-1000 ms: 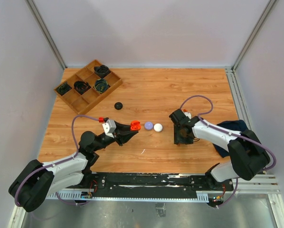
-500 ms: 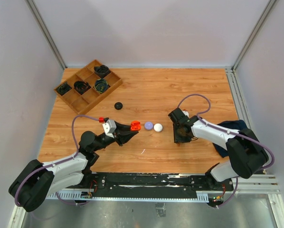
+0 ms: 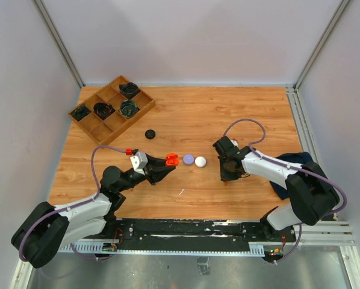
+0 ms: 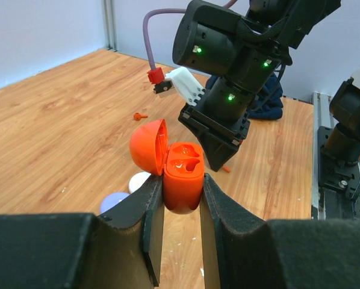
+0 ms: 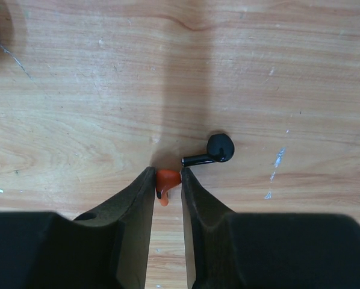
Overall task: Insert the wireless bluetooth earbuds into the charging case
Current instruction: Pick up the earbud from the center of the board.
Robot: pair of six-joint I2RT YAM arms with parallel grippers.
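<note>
Shifting the right gripper (image 3: 226,177) slightly leftward across the desk (image 3: 186,114) since a second ago, and pinching it nearly closed on the red-orange earbud (image 5: 166,179) lying on the wood between the two fingers, with the black earbud (image 5: 214,150) resting just beside one finger. Keeping the left gripper (image 4: 181,185) where it was, clamping it narrowly on the body of the orange charging case (image 4: 185,165), lid hinged open and the inner wells showing, near the pale purple case (image 3: 188,159) and the white case (image 3: 200,161), well apart from the pinched earbud.
</note>
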